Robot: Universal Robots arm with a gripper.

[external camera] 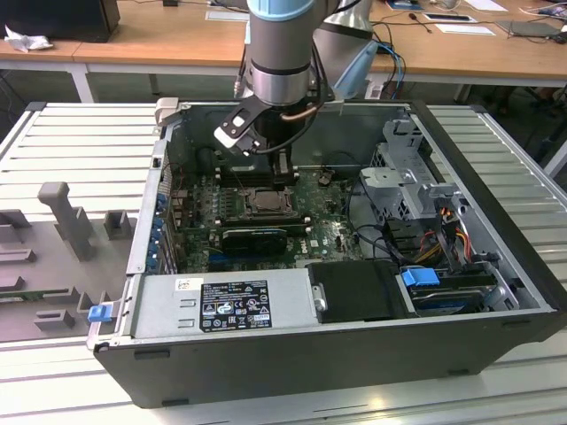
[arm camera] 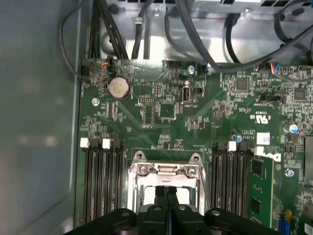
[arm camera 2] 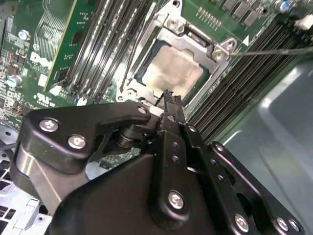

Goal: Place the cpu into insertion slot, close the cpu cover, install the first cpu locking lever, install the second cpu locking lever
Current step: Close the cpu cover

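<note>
The insertion slot (external camera: 264, 202) sits mid-motherboard inside the open computer case. In the second wrist view, the cpu (arm camera 2: 173, 73) lies in it, its pale face showing through the cut-out of the cpu cover (arm camera 2: 195, 41), which lies flat over it. A thin wire locking lever (arm camera 2: 274, 50) runs from one socket corner out over the memory slots. Another wire lever (arm camera 2: 139, 46) lies along the opposite side. My gripper (arm camera 2: 168, 96) is shut with nothing between its fingers, tips just above the cover's edge. The first wrist view has the shut gripper (arm camera: 166, 193) over the cover (arm camera: 166, 170).
Long black memory slots (arm camera: 100, 181) flank the socket on both sides. A green expansion card (arm camera 2: 58, 44) stands beside them. Cables (external camera: 372, 221) and a metal drive cage (external camera: 407, 177) fill the case toward the exterior view's right. The case wall (arm camera 2: 274, 122) is close by.
</note>
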